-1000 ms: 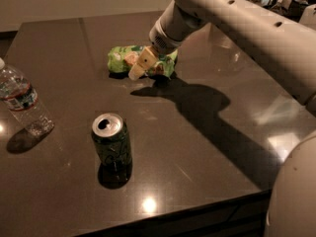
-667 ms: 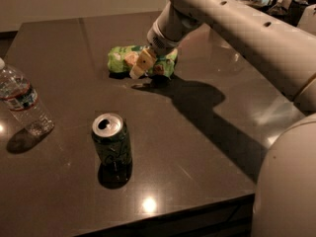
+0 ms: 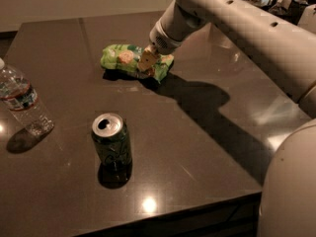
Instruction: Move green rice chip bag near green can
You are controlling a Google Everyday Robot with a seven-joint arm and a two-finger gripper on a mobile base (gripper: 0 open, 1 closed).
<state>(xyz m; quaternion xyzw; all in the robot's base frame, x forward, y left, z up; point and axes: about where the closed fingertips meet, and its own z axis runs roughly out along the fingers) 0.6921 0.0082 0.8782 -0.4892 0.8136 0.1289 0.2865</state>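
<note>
Foil, light green and crinkled, is catching the light on the chip bag (image 3: 123, 58), which is lying on the dark table (image 3: 207, 147) at about twelve o'clock from the can (image 3: 111, 141) and well apart from it. The bag is showing a dark green logo and round orange-pink chip pictures, and it is looking longer than the can is tall. The gripper (image 3: 146, 63) is sitting down on the bag toward its three o'clock end, touching the foil; whether it is clamping the bag or only pressing on it I cannot tell.

By my judgement the bag is going to handle as something very light and soft (mostly air and brittle chips), so it is likely sagging or swinging when lifted by one end. The foil is probably slippery, and a hard squeeze is risking crushed chips. Taking hold of a bunched fold near the middle seems safest. A water bottle (image 3: 22, 102) is standing at about nine o'clock from the can, near the table's edge.
</note>
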